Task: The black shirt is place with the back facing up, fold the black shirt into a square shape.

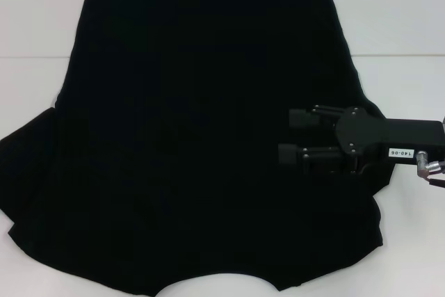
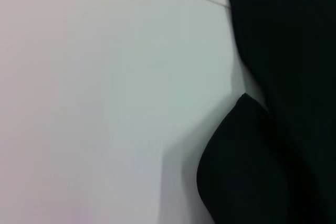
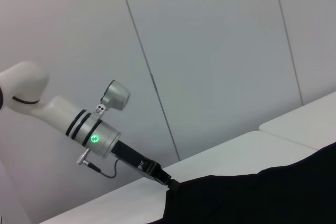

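The right hand (image 1: 295, 137), black and rigid, reaches in from three o'clock and lies over the right flank of the shirt, its two fingers parted with a clear gap between them and nothing held. From where I stand I cannot tell whether the fingertips touch the cloth or hang just above it.

The large plain black soft-fabric T-shirt (image 1: 188, 137) lies spread flat over most of the white desk (image 1: 42, 26), straight hem at twelve o'clock, the curved neck opening at six, one sleeve fanned out toward eight o'clock and the other toward four, partly under the right arm. No lettering shows on the upper side. It is not yet folded at all, I'd say.

The left hand (image 3: 169, 183) is down at the shirt's far edge in the right wrist view, on the end of the white and silver arm (image 3: 63, 116); it looks to be gripping the cloth.

The step in hand looks like the left hand pulling the sleeve at eight o'clock out flat. To do that well, the left hand should keep its pinch on the sleeve's edge, stay low over the desk, and draw the sleeve outward in a straight line, so the cloth lies flat and does not bunch.
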Robot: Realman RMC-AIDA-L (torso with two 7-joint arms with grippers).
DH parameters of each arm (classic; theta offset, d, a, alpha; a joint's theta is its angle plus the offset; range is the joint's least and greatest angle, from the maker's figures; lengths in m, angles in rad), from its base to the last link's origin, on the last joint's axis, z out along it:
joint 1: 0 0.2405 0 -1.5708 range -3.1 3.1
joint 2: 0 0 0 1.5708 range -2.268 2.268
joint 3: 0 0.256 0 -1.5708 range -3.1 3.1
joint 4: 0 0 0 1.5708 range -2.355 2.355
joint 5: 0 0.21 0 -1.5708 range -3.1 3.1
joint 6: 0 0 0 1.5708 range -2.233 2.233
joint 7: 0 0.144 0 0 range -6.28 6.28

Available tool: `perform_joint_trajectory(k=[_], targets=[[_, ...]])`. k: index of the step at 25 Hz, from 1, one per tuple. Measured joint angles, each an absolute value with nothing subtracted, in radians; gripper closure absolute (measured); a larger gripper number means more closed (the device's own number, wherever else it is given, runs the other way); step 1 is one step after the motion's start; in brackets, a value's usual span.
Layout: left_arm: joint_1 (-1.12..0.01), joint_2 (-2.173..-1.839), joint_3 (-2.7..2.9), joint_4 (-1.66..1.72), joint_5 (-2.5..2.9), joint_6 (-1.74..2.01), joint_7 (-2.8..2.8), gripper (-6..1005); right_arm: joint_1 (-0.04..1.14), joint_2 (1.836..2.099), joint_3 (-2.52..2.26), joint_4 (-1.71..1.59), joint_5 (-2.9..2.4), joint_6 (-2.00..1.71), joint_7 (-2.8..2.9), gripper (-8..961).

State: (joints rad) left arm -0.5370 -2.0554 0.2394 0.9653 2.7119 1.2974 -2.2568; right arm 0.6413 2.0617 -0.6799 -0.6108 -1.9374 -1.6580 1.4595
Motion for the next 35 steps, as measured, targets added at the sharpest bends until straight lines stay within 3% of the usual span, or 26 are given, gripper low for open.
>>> perform_joint_trajectory(k=[14, 35], targets=[[-0.513, -2.051, 0.179, 0.993, 2.711, 1.308, -2.240, 998, 0.647, 2.076, -0.673, -0.606, -1.936, -1.631, 1.459, 43], [-0.514, -2.045, 0.154, 0.988, 2.612, 1.380, -2.217, 999, 0.644, 2.072, -0.673, -0.606, -1.936, -1.632, 1.458, 45]])
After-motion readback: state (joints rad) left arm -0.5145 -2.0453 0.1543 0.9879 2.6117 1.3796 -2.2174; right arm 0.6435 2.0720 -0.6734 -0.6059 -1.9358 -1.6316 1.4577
